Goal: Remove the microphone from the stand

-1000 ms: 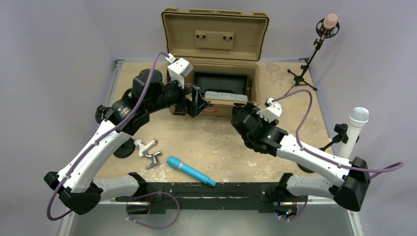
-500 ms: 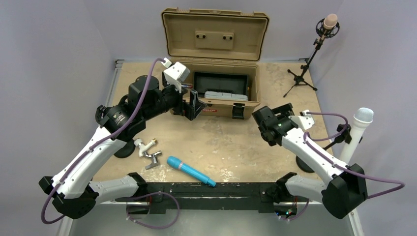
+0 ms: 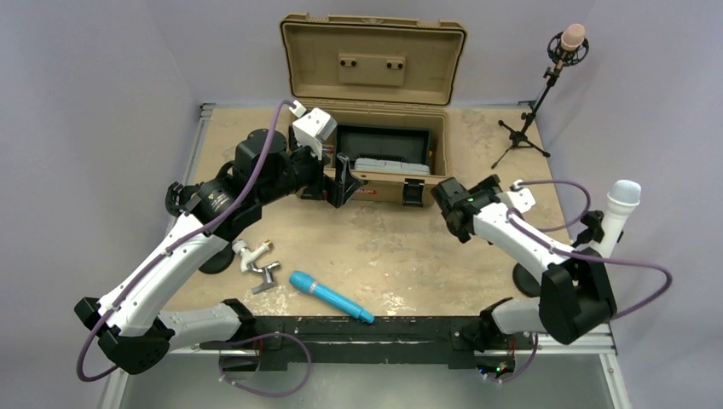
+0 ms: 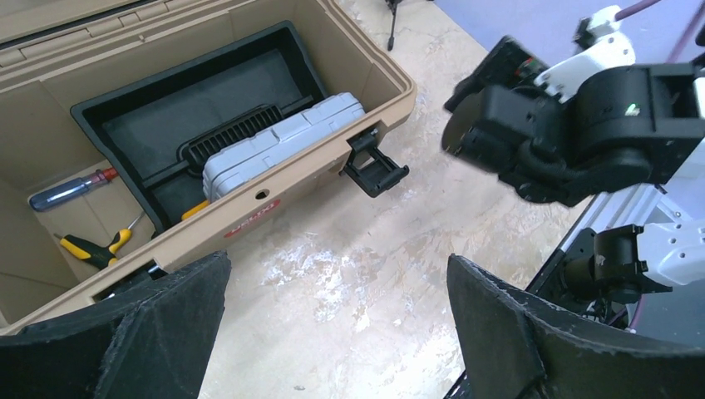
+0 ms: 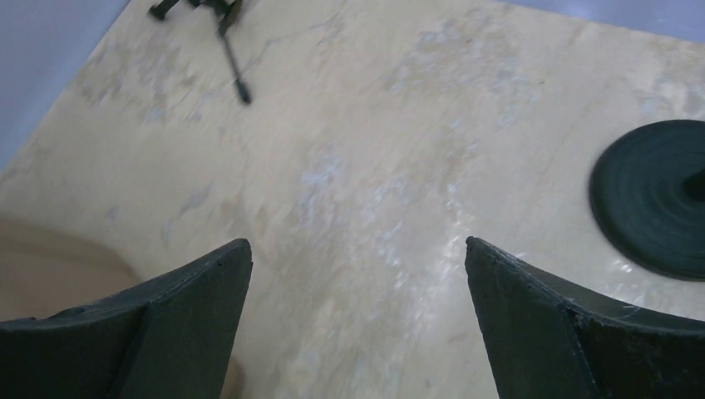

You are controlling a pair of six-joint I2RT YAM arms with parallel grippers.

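Observation:
A white microphone (image 3: 621, 211) stands upright in a black clip on a stand at the table's right edge. The stand's round black base (image 3: 527, 279) also shows in the right wrist view (image 5: 653, 195). My right gripper (image 3: 486, 192) is open and empty over bare table (image 5: 357, 243), left of that stand and apart from it. My left gripper (image 3: 341, 183) is open and empty in front of the tan toolbox (image 3: 375, 158), above the table (image 4: 339, 262). The right arm's wrist (image 4: 574, 125) shows in the left wrist view.
A pink-tipped microphone (image 3: 569, 41) sits on a tripod stand (image 3: 522, 136) at the back right. A blue microphone (image 3: 331, 296) lies near the front edge. A second stand base with a metal tap beside it (image 3: 256, 257) is at the left. The toolbox holds a grey case (image 4: 278, 145) and screwdrivers.
My right arm has swung its gripper right, away from the toolbox's front, and folded its elbow in toward the white microphone's stand. The left gripper has shifted only slightly.

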